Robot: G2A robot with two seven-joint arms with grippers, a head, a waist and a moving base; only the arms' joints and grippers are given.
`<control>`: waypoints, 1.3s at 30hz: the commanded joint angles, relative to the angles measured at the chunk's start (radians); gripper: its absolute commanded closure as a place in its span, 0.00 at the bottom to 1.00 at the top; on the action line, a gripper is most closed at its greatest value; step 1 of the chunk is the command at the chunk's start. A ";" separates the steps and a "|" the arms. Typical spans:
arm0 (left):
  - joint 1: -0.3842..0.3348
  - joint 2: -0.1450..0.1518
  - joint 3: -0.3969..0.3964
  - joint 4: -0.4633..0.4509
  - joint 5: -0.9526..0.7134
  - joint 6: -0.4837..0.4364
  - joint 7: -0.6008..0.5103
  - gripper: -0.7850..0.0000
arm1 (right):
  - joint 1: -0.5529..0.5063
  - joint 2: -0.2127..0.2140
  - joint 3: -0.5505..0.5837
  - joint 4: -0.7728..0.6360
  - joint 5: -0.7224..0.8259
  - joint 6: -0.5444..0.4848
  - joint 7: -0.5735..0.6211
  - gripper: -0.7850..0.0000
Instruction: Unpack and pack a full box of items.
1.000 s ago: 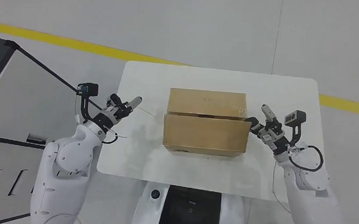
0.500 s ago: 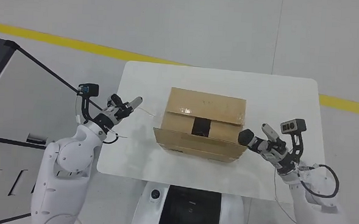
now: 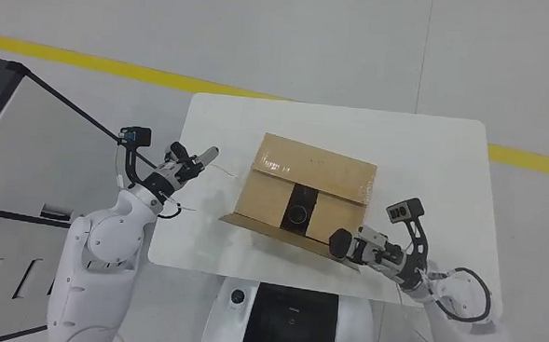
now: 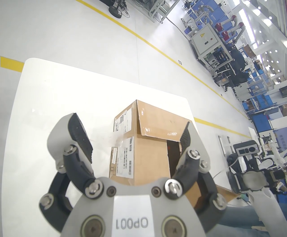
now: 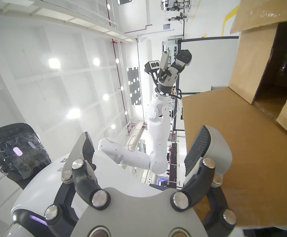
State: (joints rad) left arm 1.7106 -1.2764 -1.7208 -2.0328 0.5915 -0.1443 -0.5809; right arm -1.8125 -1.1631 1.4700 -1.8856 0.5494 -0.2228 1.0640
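- While the box [image 3: 302, 186] sits mid-way across the white table [image 3: 425, 151], skewed a little to the table's edges, its near flap [image 3: 253, 225] lies folded out and down toward the robot. So the opening is under way.
- The far flap [image 3: 317, 159] covers the back half of the top. Through the gap a dark round item [image 3: 299, 210] shows, sitting inside the box.
- My read is that we're early in the unpack. One flap is open, the contents are not yet lifted out, and the whole repack is left to do.
- Right pincer [image 3: 344, 242] now: it's low at the box's near right corner, just beside the end of that folded-out flap.
- From its own wrist view the right pincer [image 5: 145, 132] is spread wide with nothing between the pads. Cardboard is close by one finger, but whether it touches I cannot tell.
- Left pincer [image 3: 199, 158] hangs off the box's left side, well apart from it, over the table's left edge.
- Its wrist view shows it splayed and empty too, with the box straight ahead of it.
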 commanded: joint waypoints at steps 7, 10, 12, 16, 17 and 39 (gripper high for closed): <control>0.000 0.000 0.000 0.000 0.000 0.000 0.000 0.00 | -0.004 0.009 -0.042 0.031 -0.145 -0.012 0.015 0.00; 0.000 0.000 0.000 0.000 0.000 0.000 0.000 0.00 | -0.005 0.013 -0.055 0.041 -0.193 -0.018 0.016 0.00; 0.000 0.000 0.000 0.000 0.000 0.000 0.000 0.00 | -0.001 0.016 -0.065 0.047 -0.241 -0.021 0.018 0.00; 0.000 0.000 0.000 0.000 0.000 0.000 0.000 0.00 | -0.001 0.021 -0.075 0.056 -0.364 -0.047 -0.027 0.00; 0.000 0.000 0.000 0.000 0.000 0.000 0.000 0.00 | -0.001 0.021 -0.078 0.056 -0.380 -0.052 -0.040 0.00; 0.000 0.000 0.000 0.000 0.000 0.000 0.000 0.00 | 0.001 0.050 -0.038 0.057 -0.578 -0.126 -0.137 0.00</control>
State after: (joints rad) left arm 1.7106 -1.2765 -1.7208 -2.0329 0.5914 -0.1442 -0.5810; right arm -1.8108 -1.1134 1.4320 -1.8273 -0.0250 -0.3484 0.9268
